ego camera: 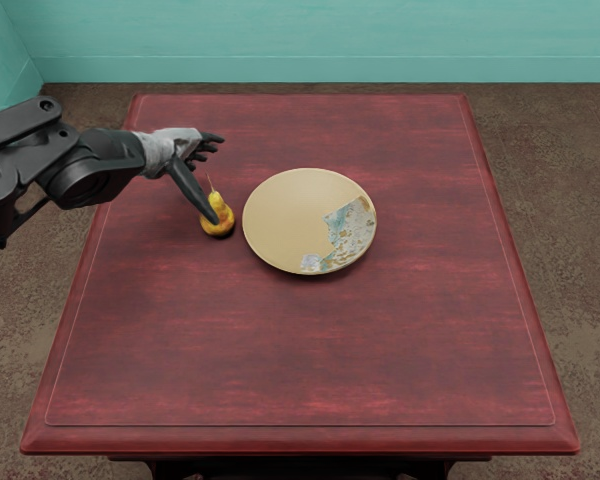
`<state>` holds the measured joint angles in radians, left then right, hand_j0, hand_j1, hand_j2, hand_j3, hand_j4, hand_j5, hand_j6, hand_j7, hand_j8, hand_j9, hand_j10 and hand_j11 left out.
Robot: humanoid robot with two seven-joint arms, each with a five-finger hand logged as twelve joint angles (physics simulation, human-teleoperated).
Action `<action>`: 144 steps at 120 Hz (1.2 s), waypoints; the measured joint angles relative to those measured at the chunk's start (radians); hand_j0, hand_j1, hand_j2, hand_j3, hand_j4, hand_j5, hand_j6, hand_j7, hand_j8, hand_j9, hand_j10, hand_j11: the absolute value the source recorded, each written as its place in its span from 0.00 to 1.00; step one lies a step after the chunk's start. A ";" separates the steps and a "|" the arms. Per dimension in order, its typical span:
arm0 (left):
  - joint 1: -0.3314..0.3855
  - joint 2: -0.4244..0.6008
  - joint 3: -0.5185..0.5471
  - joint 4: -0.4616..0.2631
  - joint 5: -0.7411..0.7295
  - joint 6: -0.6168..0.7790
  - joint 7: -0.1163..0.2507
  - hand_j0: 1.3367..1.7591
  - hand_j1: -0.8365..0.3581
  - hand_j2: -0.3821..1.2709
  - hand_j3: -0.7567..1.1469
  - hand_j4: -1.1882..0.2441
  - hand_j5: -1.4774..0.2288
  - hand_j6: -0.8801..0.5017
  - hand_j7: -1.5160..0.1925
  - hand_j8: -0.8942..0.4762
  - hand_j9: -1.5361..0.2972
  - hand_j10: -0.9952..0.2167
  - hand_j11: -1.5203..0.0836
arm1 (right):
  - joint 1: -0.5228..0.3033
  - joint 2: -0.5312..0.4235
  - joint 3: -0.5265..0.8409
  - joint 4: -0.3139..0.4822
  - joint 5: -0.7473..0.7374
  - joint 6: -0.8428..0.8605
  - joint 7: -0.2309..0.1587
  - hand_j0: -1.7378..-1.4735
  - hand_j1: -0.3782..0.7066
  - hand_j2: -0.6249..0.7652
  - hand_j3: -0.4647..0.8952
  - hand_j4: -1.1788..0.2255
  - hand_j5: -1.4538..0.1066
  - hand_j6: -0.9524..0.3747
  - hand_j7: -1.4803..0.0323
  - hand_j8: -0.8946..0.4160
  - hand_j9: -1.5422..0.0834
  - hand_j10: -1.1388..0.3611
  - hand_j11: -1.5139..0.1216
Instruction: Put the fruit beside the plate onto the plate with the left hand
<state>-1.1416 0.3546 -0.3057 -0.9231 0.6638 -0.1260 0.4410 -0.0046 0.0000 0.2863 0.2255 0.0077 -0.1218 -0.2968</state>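
The left arm (pixel 75 165) comes in from the left edge over the dark red surface (pixel 280 340), and the left hand (pixel 180 150) hangs above its far-left part. Its fingers (pixel 192 185) are spread and hold nothing: one long digit slants down and to the right, its tip touching or almost touching the top of the fruit (pixel 218 220), while the others point off to the right, above and clear of it. The fruit, small and yellow-orange, sits on the surface just below that lowest fingertip. To the right of the fingers, just beside the fruit, lies the tan plate (pixel 290 215), with nothing on it and a mottled patch on its far side.

The step in hand looks like the grasp. To do it well, the hand should probably sink lower so that digits stand on both sides of the fruit before they close. A push from one finger alone could roll it away. Once gripped, a short lift and a move right over the rim should do
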 joint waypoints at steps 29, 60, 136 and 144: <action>0.063 -0.043 0.001 -0.003 0.092 0.162 -0.006 0.76 0.91 0.24 0.40 0.77 0.80 0.57 0.82 0.59 0.78 0.75 0.88 | 0.000 0.000 0.000 0.000 0.000 0.000 0.000 0.30 0.03 0.45 0.34 0.84 0.93 0.72 0.98 0.68 0.95 0.76 0.93; 0.068 -0.043 0.015 -0.023 0.103 0.180 -0.006 0.76 0.74 0.29 0.40 0.65 0.66 0.45 0.68 0.46 0.64 0.61 0.72 | 0.000 0.000 0.000 0.000 0.000 0.000 0.000 0.30 0.03 0.45 0.34 0.84 0.93 0.72 0.98 0.68 0.95 0.76 0.93; 0.051 -0.013 0.020 -0.057 0.095 0.165 0.012 0.76 0.47 0.40 0.40 0.43 0.42 0.22 0.44 0.29 0.42 0.39 0.47 | 0.000 0.000 0.000 0.000 0.000 0.000 0.000 0.30 0.03 0.45 0.34 0.84 0.93 0.72 0.98 0.68 0.95 0.76 0.93; 0.051 -0.008 0.019 -0.057 0.095 0.161 0.014 0.76 0.45 0.42 0.40 0.41 0.40 0.20 0.42 0.30 0.41 0.41 0.46 | 0.000 0.000 0.000 0.000 0.000 0.000 0.000 0.30 0.03 0.45 0.34 0.84 0.93 0.72 0.98 0.68 0.95 0.76 0.93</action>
<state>-1.0907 0.3466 -0.2864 -0.9800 0.7584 0.0354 0.4551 -0.0046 0.0000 0.2859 0.2255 0.0076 -0.1217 -0.2969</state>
